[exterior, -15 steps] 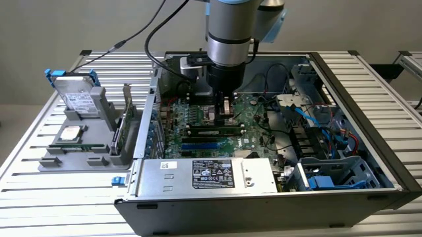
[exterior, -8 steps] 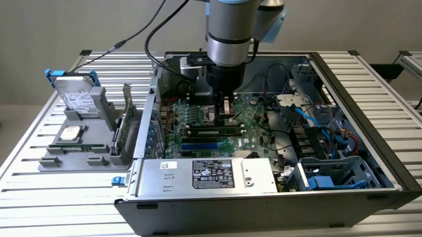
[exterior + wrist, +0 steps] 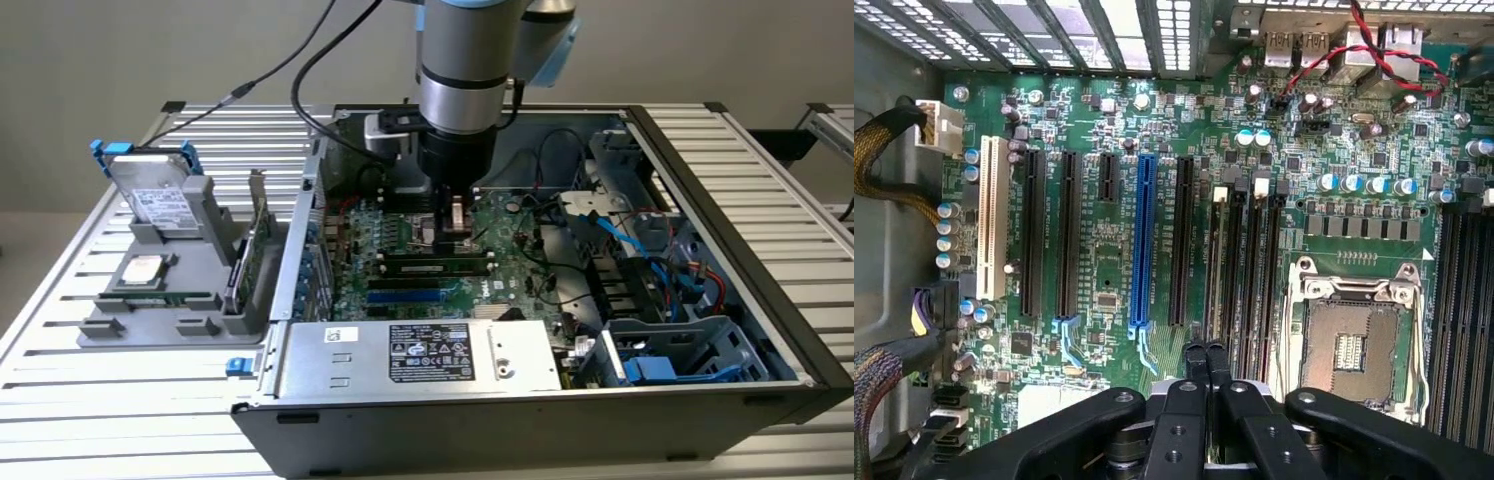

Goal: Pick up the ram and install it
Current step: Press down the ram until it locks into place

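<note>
Exterior view: slatted metal bench [image 3: 80, 400], plain pale wall behind. Toward the bench's left edge, grey fixture tray [image 3: 147, 320] holding a silver hard drive [image 3: 158, 200] upright and a card on edge. Right of it, open computer case [image 3: 747, 250] with power supply [image 3: 420, 355] along its near edge, blue and red cables near the case's right wall. Arm reaches down over the motherboard [image 3: 400, 250]; end effector [image 3: 457, 222] fingers pinched together, nothing gripped. The ram [image 3: 434, 266] lies seated in a slot just below it. Wrist view: closed fingertips [image 3: 1205, 362] over the memory slots [image 3: 1249, 260], beside the CPU socket [image 3: 1354, 340].
</note>
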Available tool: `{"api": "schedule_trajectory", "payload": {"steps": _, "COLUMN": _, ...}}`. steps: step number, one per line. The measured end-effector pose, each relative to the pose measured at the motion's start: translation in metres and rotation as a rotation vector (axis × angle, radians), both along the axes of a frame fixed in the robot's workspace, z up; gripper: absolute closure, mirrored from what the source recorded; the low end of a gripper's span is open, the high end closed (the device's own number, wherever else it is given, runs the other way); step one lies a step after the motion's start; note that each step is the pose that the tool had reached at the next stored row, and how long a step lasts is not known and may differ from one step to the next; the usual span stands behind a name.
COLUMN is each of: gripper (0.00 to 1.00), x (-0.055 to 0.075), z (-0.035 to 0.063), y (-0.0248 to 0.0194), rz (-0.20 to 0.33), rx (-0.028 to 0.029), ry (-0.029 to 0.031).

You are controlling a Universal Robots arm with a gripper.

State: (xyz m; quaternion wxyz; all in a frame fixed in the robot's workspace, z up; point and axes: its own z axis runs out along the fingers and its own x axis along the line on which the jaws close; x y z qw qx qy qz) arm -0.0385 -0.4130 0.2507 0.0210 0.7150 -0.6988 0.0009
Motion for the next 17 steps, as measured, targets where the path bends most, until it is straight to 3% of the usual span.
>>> {"api": "schedule_trajectory", "payload": {"steps": 17, "gripper": 0.9, "x": 0.0, "z": 0.0, "y": 0.0, "rz": -0.283, "rx": 0.0, "ry": 0.0}}
